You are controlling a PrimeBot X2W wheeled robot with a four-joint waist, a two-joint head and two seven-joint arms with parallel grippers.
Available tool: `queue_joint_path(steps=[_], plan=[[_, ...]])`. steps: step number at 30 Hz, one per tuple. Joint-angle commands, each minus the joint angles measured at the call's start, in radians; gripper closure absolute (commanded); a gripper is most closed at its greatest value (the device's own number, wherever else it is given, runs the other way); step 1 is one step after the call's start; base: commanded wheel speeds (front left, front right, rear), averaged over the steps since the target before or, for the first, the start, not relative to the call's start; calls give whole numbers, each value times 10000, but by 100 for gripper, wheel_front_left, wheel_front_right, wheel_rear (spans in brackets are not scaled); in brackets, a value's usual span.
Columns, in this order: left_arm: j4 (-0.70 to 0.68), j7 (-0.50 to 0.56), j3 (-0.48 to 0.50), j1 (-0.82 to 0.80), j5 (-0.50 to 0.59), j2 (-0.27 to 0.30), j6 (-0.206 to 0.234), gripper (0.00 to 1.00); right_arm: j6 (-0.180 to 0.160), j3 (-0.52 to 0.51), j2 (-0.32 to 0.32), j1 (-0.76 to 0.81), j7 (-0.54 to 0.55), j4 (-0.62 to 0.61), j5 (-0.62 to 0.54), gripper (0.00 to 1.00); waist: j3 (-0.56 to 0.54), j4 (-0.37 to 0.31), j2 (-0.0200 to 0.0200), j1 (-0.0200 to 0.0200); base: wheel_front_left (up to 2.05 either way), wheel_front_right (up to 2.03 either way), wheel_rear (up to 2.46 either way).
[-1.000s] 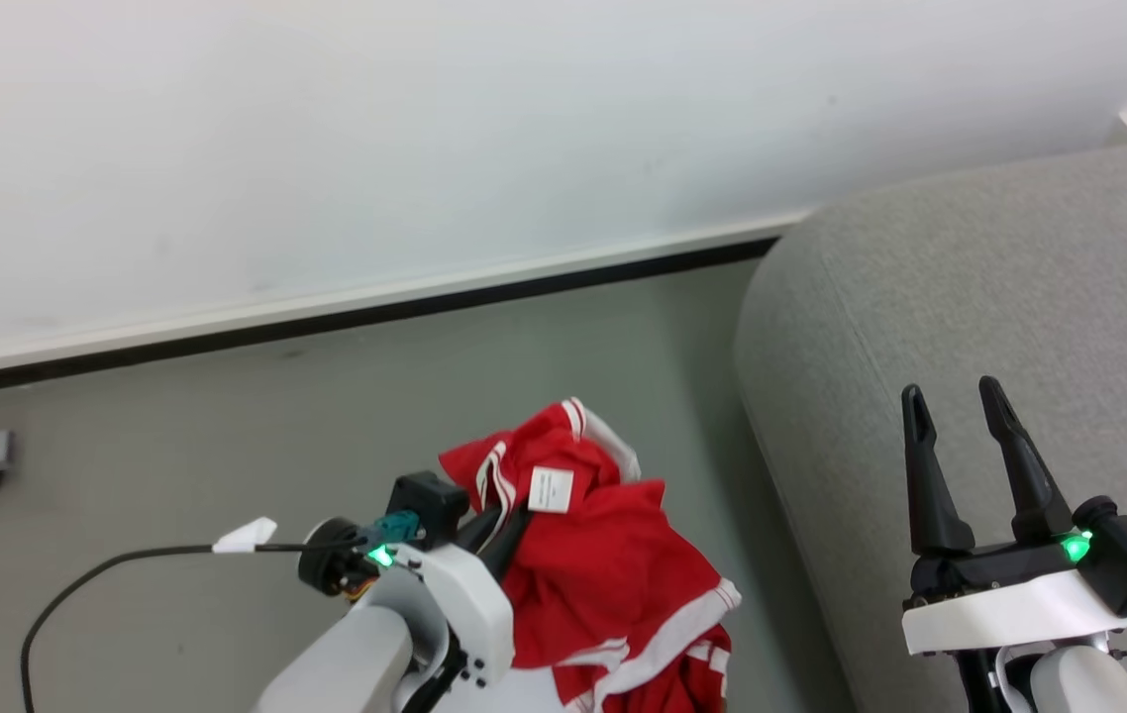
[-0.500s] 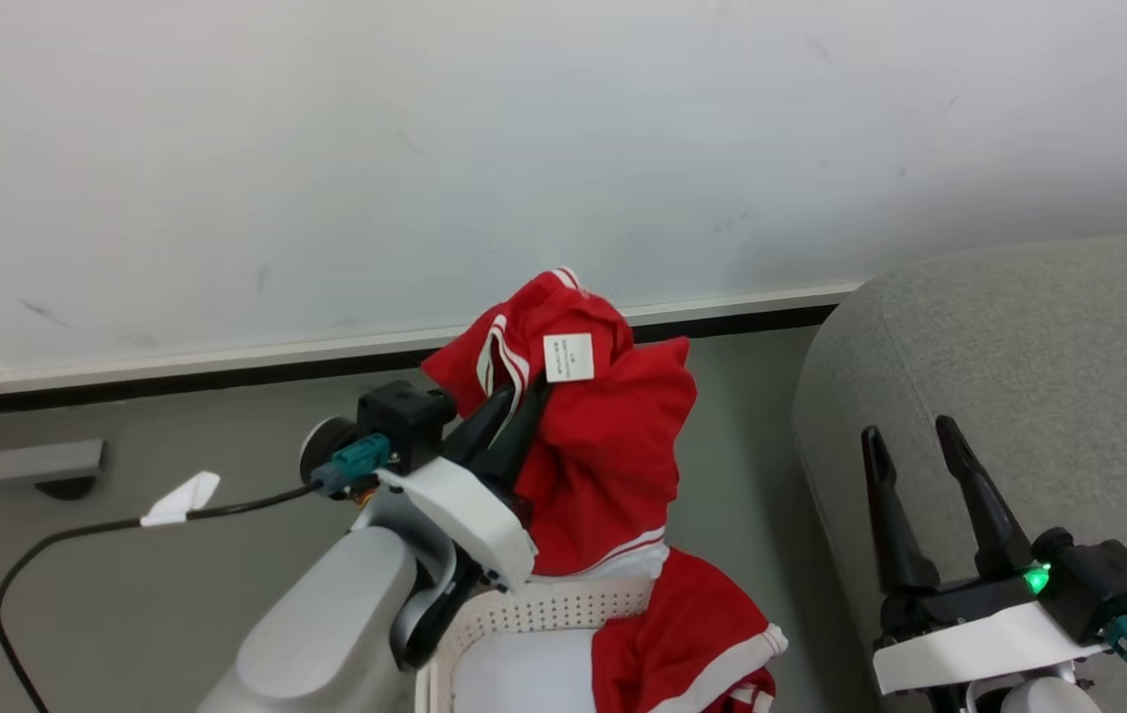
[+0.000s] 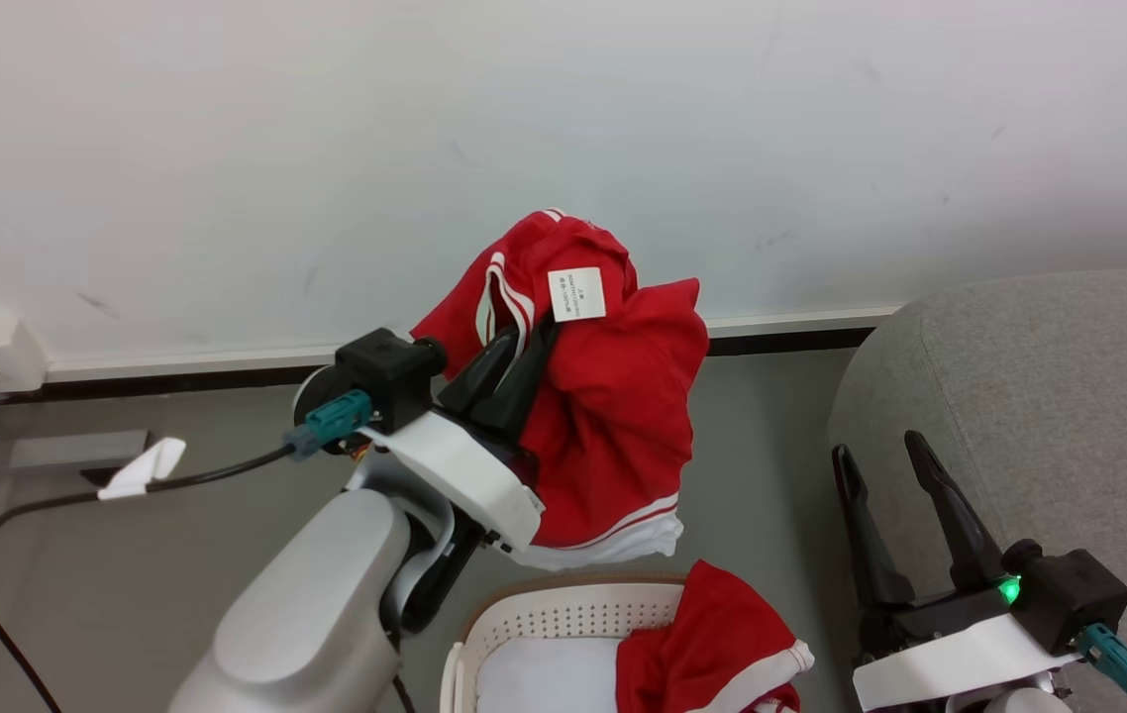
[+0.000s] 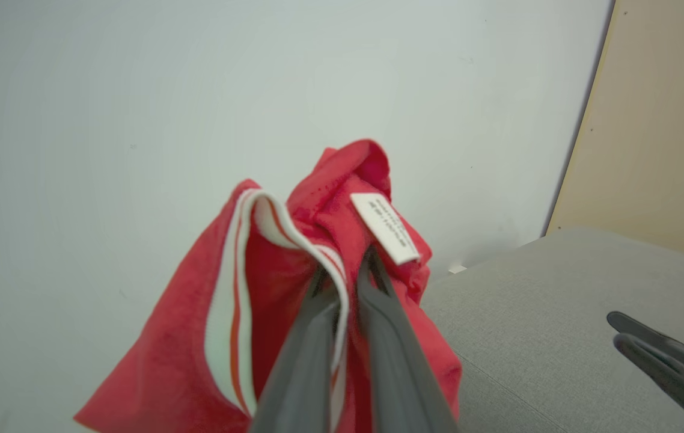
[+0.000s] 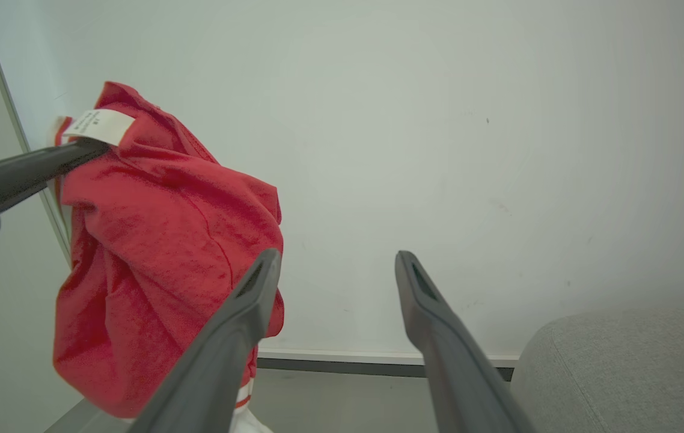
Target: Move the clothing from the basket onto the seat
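Red garment (image 3: 613, 426) is held above the basket (image 3: 563, 609) by the left gripper (image 3: 522, 347), jaws pinched shut near its label. The sofa (image 3: 1069, 396) lies to the garment's right. The right gripper (image 3: 875, 444), nearer the sofa, is seen with jaws spread wide and empty.

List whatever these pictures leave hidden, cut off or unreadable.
- Basket: head view, bottom edge cuts most of it off; its full contents are unknown.
- Label on the held red garment: print too small to read.
- Left gripper: left wrist view, fingertips buried in folds.
- Seat: cut by the right edge.
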Motion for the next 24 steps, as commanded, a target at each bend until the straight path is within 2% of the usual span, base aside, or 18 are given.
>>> queue_joint_path(steps=[1,12,24], plan=[[-64,38,26,78,-135,66,19,100,-21,23,-50,49,1,23,-22,0,10,8,0,1,0,0,0],[-390,134,-39,224,-187,197,150,100,-21,857,-256,-232,1,229,-19,0,76,9,0,1,0,0,0],[-563,238,-935,568,12,-332,-23,100,-21,2902,-773,-1186,3,1526,116,0,9,585,0,1,0,0,0]])
